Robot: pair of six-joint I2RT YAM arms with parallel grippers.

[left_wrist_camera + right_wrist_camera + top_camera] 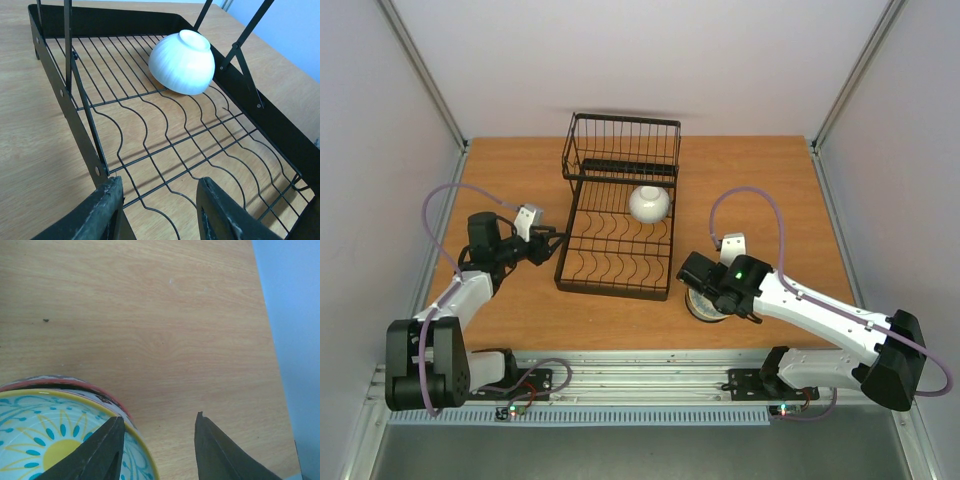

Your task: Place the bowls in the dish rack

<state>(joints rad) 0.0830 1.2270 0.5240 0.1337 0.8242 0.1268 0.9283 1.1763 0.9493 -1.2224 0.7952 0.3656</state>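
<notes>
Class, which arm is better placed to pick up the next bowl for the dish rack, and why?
Right. The right gripper sits over the rim of the yellow-centred bowl beside the dish rack; the left gripper hangs empty at the rack's other side, away from that bowl.

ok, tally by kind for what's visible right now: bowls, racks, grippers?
Bowls: 3 visible. White bowl in the dish rack, yellow-centred bowl, red-rimmed bowl under it; the stack may hide more.
Dish rack: 1
Grippers: 2. Left gripper, right gripper.
Total: 6
</notes>
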